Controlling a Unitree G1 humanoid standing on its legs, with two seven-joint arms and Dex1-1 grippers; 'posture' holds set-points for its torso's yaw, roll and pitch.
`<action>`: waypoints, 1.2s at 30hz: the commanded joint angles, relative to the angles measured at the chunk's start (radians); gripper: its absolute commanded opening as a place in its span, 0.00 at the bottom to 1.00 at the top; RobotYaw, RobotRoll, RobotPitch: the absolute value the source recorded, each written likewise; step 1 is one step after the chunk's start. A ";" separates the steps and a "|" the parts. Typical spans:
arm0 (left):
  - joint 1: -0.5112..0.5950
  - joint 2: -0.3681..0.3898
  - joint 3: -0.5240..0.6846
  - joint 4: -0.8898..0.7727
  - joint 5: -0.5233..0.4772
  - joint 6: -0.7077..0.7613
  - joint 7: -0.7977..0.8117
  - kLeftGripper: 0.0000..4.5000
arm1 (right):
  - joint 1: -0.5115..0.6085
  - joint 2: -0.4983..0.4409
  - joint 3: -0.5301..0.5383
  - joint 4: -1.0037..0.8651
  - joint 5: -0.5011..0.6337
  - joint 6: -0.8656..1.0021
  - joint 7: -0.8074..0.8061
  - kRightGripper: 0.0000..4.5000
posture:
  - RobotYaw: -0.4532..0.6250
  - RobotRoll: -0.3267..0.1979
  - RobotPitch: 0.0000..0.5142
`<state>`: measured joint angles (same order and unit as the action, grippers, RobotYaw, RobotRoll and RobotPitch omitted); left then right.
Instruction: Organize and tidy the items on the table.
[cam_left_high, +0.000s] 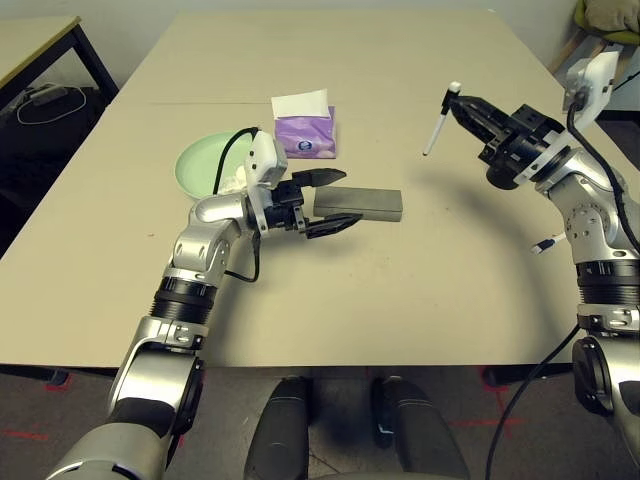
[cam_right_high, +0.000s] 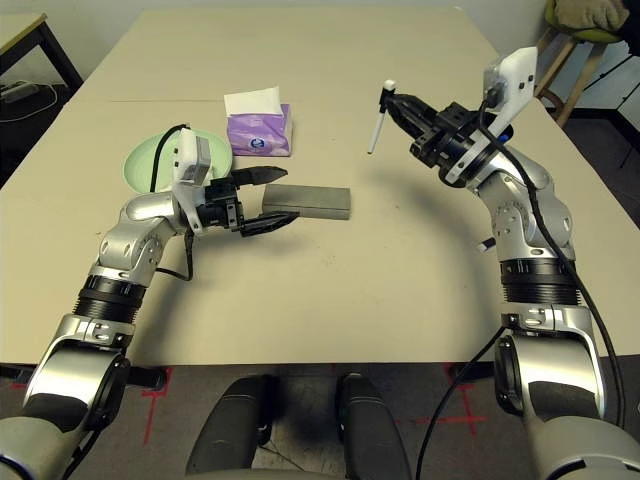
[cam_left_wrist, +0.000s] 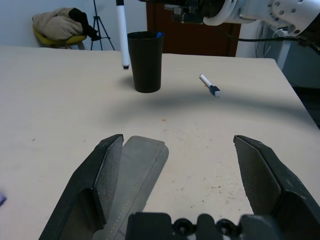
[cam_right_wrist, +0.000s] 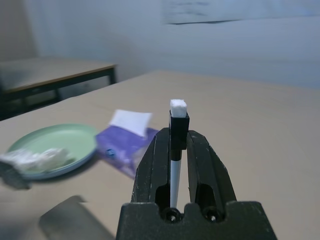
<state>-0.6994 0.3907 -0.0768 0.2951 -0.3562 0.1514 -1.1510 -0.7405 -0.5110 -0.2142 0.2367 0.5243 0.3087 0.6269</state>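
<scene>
Raising the white pen (cam_left_high: 438, 121) above the table (cam_left_high: 420, 290), right end effector (cam_left_high: 466, 107) clamped.

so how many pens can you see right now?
2. One white pen is held in the right gripper, lifted above the table. A second pen lies flat on the table near the black cup. More could be hidden.

The near edge of the table (cam_left_high: 400, 310) lies bare, giving wide passage. Mid-table, the grey glasses case (cam_left_high: 360, 203) blocks the centre; the tissue box (cam_left_high: 306, 135) and green plate (cam_left_high: 205, 160) crowd the far left.
</scene>
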 joint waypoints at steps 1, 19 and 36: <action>-0.015 0.002 0.005 -0.007 0.001 0.020 0.014 1.00 | -0.020 -0.018 -0.044 -0.038 -0.004 0.081 -0.096 0.07 | 0.49 0.62 0.24; -0.025 -0.001 0.005 0.008 0.006 0.031 0.036 1.00 | -0.140 0.001 -0.132 0.090 -0.170 0.058 -0.505 0.07 | 0.48 0.62 0.23; -0.026 -0.001 0.006 0.011 0.003 0.031 0.041 1.00 | -0.134 0.013 -0.143 0.082 -0.211 0.142 -0.618 0.07 | 0.47 0.62 0.25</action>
<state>-0.7278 0.3894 -0.0762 0.2955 -0.3559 0.1790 -1.1105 -0.8805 -0.4980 -0.3553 0.3241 0.3237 0.4373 0.0127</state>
